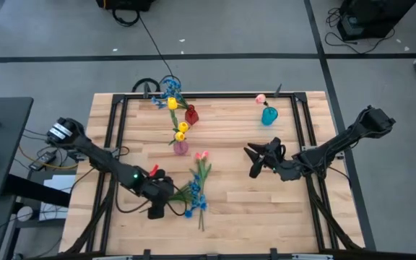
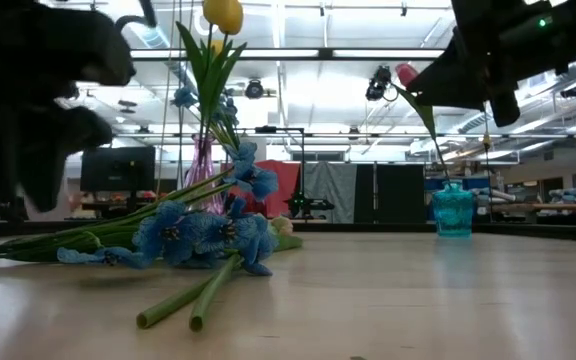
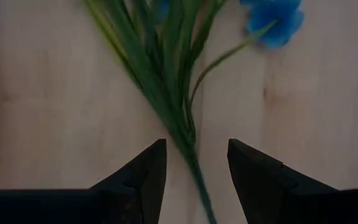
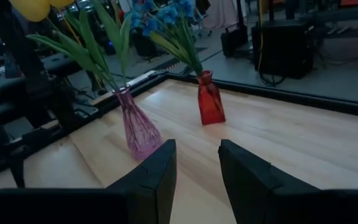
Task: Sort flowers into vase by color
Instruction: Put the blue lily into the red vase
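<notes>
You had a big wooden table (image 1: 266, 217) filling the lower middle of the high view. Your left arm came in from the left side of that frame, and your right arm came in from the right.

A loose bunch of flowers (image 1: 197, 189) lay flat on the table, just below the middle of the high view. It had blue sprays near the bottom and pink buds at the top end. In the low view the same bunch lay on the left.

Your left gripper (image 1: 166, 196) sat at the left edge of that bunch. Its fingers (image 3: 145, 174) were partly open, with a green stem (image 3: 188, 155) running between them. They did not squeeze it.

Your right gripper (image 1: 255, 160) hung over the table right of the middle. Its fingers (image 4: 157, 174) were partly open and held nothing.

Three small vases stood near the top of the table. The pink vase (image 1: 181, 146) held yellow tulips. The red vase (image 1: 191, 114) held blue sprays. The teal vase (image 1: 269, 115) at the upper right held one pink bud.
</notes>
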